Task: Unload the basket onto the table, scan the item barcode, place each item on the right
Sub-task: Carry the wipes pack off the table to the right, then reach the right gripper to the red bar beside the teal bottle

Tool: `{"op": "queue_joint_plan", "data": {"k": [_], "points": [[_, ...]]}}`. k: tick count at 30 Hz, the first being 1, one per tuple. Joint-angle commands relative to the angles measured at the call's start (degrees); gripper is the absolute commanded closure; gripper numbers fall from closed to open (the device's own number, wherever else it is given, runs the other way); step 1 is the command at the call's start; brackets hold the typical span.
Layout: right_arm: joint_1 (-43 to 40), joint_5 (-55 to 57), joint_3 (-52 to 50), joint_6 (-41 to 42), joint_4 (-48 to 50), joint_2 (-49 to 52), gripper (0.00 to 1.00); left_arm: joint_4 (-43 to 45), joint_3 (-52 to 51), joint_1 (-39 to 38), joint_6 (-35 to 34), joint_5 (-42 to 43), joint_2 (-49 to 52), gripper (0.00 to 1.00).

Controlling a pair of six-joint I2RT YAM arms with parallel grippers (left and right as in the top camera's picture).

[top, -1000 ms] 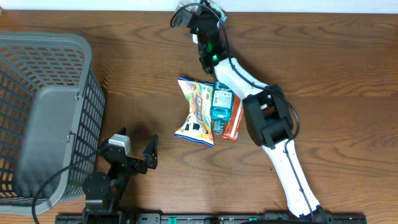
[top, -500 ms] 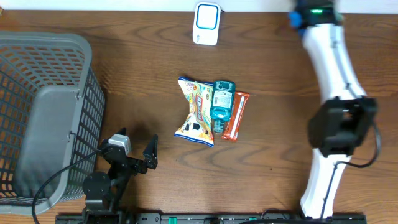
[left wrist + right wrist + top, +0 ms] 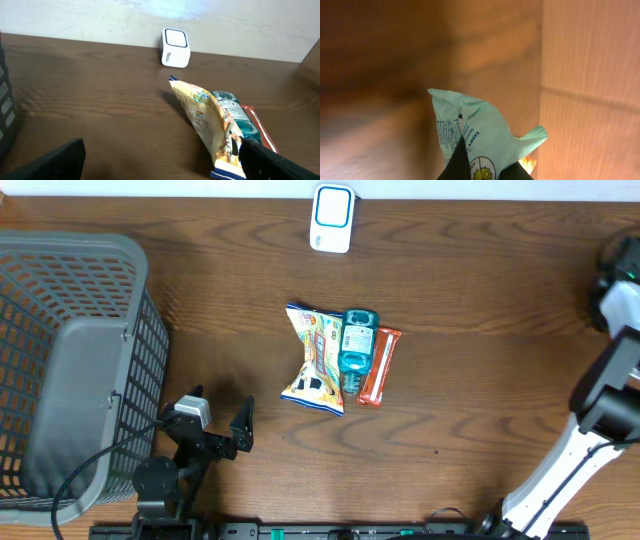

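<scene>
My right gripper point(image 3: 485, 169) is shut on a pale green packet point(image 3: 480, 130) with blue print and a yellow face logo; the packet sticks up from between the dark fingers. In the overhead view the right arm point(image 3: 618, 330) reaches the table's far right edge, and neither its jaws nor the packet can be made out there. The white barcode scanner point(image 3: 332, 218) stands at the back centre, also seen from the left wrist as the scanner point(image 3: 175, 47). My left gripper point(image 3: 215, 418) rests open at the front left, holding nothing.
A colourful snack bag point(image 3: 315, 360), a teal item point(image 3: 357, 345) and an orange-red bar point(image 3: 378, 367) lie together mid-table. A grey mesh basket point(image 3: 70, 370) fills the left side. The right wrist view shows blurred wood and a pale panel.
The right arm has swung from above the scanner at the back centre out to the far right edge. The scanner is now uncovered. The left arm and the table items have not moved.
</scene>
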Motion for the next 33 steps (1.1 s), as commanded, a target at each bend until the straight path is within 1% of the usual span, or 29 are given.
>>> {"op": "queue_joint_plan", "data": {"k": [1,2,3,4,6,7,8,12,15,16,19,21,25,28,31,32,33], "points": [[-2.78,4.59,-0.59,7.1,2.12,-0.48,0.98,-1.31,-1.05,0.2,-0.33,0.13,-0.15,0.02],[-3.37,6.49,-0.59,8.66,2.93,-0.5,0.95,-1.31,-1.05,0.2,-0.33,0.13,-0.15,0.02],[-3.93,8.9,-0.59,9.9,3.82,-0.5,0.9,-1.31,-1.05,0.2,-0.33,0.13,-0.15,0.02],[-4.35,10.69,-0.59,10.34,4.5,-0.5,0.8,-1.31,-1.05,0.2,-0.33,0.13,-0.15,0.02],[-4.52,12.15,-0.59,11.21,5.25,-0.52,0.55,-1.31,-1.05,0.2,-0.33,0.13,-0.15,0.02],[-4.48,12.17,-0.57,11.89,5.27,-0.7,0.4,-1.31,-1.05,0.2,-0.33,0.13,-0.15,0.02],[-4.22,12.0,-0.57,12.79,5.25,-0.87,0.32,-1.31,-1.05,0.2,-0.33,0.13,-0.15,0.02],[-1.77,11.41,-0.57,15.69,5.2,-2.89,0.15,-1.31,-1.05,0.2,-0.33,0.15,-0.15,0.02],[1.29,6.23,-0.57,17.16,4.85,-5.57,0.03,-1.31,-1.05,0.2,-0.33,0.13,-0.15,0.02],[2.75,3.32,-0.57,17.88,4.22,-6.82,0.01,-1.31,-1.05,0.2,-0.33,0.13,-0.15,0.02],[7.06,-6.71,-0.57,21.33,1.6,-10.34,0.01,-1.31,-1.05,0.2,-0.33,0.13,-0.15,0.02],[10.75,-16.94,-0.57,24.96,-1.38,-12.96,0.01,-1.31,-1.05,0.2,-0.33,0.13,-0.15,0.02],[18.1,-33.51,-0.57,30.53,-7.76,-15.67,0.01,-1.31,-1.05,0.2,-0.33,0.13,-0.15,0.02],[23.61,-39.47,-0.59,37.64,-12.94,-15.87,0.01,-1.31,-1.05,0.2,-0.33,0.13,-0.15,0.02],[29.68,-42.75,-0.61,47.25,-17.44,-15.52,0.01,-1.31,-1.05,0.2,-0.33,0.13,-0.15,0.02],[32.26,-45.55,-0.61,47.8,-20.81,-15.5,0.01,-1.31,-1.05,0.2,-0.33,0.13,-0.15,0.02],[33.81,-46.49,-0.61,46.1,-22.71,-15.5,0.01,-1.31,-1.05,0.2,-0.33,0.13,-0.15,0.02]]}}
